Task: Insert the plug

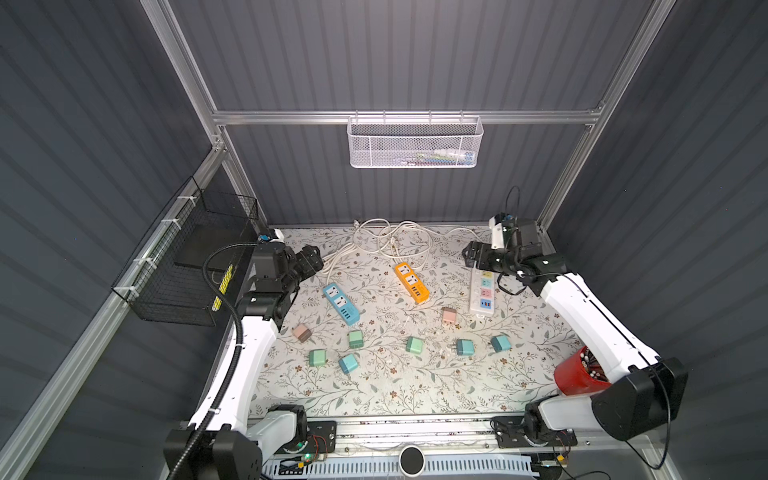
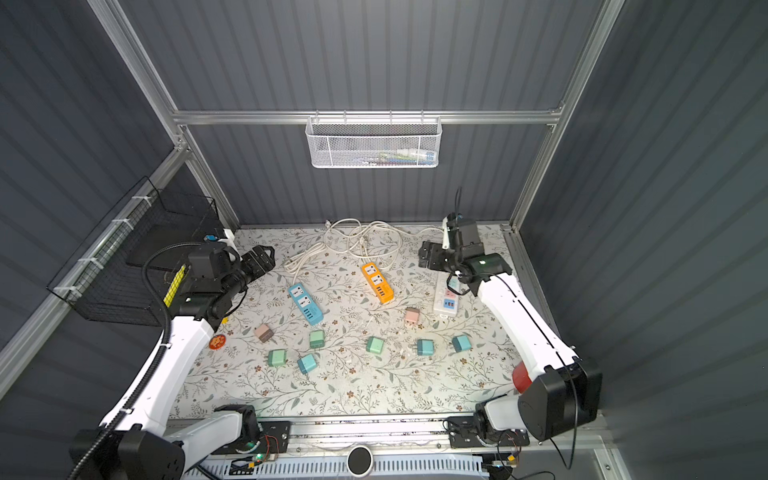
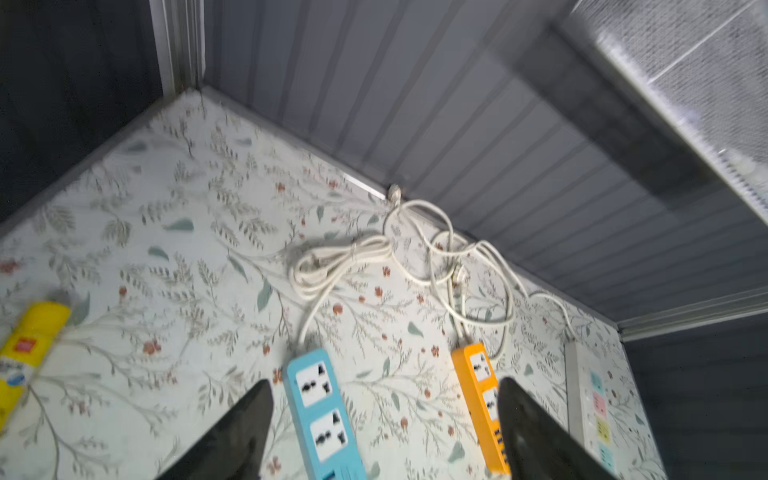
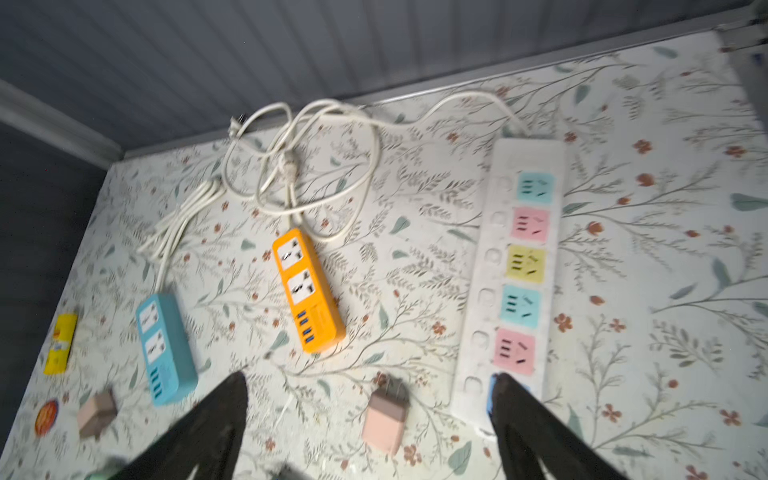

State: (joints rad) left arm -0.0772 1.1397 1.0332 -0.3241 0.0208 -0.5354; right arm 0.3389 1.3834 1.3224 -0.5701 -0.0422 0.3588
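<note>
Cup [image 1: 571, 374] at four o'clock holds pens; basket [image 1: 411, 145] at twelve, blurred items. Jaws apart, empty, on left gripper [image 3: 384, 381] and right gripper [image 4: 369, 375].

A robotics lab test cell: grey ribbed wall panels [image 1: 395, 54] in an aluminium frame [image 1: 291, 117] box in a floral-covered bench [image 1: 395, 386], with the left arm [image 1: 245, 361] and right arm [image 1: 594, 316] mounted on a rail [image 1: 415, 431] at its front edge.

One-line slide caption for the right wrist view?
Right gripper, jaws open, looking down at the pink plug beside the white power strip; orange strip and blue strip beyond.
</note>
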